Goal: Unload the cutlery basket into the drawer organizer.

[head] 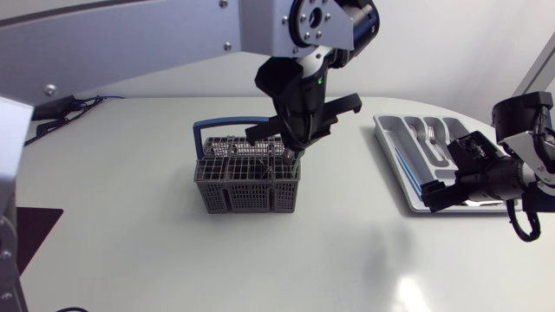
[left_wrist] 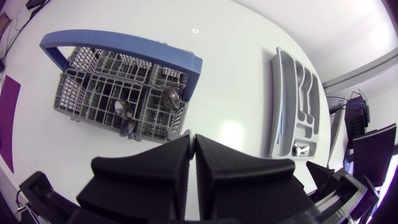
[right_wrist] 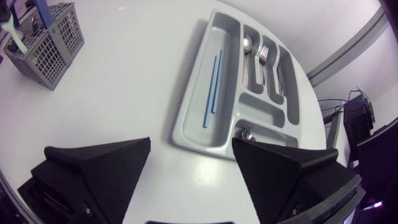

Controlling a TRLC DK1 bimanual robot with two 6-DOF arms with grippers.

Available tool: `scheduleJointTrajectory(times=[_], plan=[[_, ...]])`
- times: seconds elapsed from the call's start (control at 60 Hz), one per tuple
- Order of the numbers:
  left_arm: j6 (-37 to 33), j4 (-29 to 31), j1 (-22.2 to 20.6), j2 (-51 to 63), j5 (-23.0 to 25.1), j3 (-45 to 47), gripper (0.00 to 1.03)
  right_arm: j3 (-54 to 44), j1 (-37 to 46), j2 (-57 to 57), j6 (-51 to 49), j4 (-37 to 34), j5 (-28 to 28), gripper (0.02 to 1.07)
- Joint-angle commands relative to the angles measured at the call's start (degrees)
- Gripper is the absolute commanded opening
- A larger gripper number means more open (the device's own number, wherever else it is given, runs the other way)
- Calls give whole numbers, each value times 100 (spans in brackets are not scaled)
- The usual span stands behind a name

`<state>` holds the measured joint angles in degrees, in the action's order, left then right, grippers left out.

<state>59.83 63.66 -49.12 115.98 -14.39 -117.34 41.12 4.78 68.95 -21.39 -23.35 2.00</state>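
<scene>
The grey cutlery basket [head: 247, 184] with a blue handle [head: 201, 132] stands mid-table. Several pieces of cutlery [left_wrist: 170, 97] stick up in its compartments. My left gripper [head: 293, 152] hangs right over the basket's right-hand end, shut, and a pale green utensil hangs from its fingers [left_wrist: 177, 155]. The grey drawer organizer [head: 392, 149] lies at the right. It holds blue chopsticks [right_wrist: 211, 90], a spoon [right_wrist: 247, 43], a fork [right_wrist: 263, 57] and another spoon [right_wrist: 246, 133]. My right gripper [head: 444, 178] stands open and empty over the organizer's near end.
The table's rounded edge runs close behind the organizer [right_wrist: 193, 109]. Bare white tabletop lies between the basket [right_wrist: 46, 37] and the organizer, and in front of both.
</scene>
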Motion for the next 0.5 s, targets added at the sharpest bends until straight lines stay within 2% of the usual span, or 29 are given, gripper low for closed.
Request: scheduleJointTrajectory(times=[0.0,0.183,0.483], plan=[[-95,-82,87,-313,51,308,3,-105,-73,-31,144,41,64,97],[-244,-521,105,-805,209,906,3,-105,-205,-83,179,41,99,97],[-341,-662,87,-1377,288,1328,3,-157,-557,-479,117,50,55,97]])
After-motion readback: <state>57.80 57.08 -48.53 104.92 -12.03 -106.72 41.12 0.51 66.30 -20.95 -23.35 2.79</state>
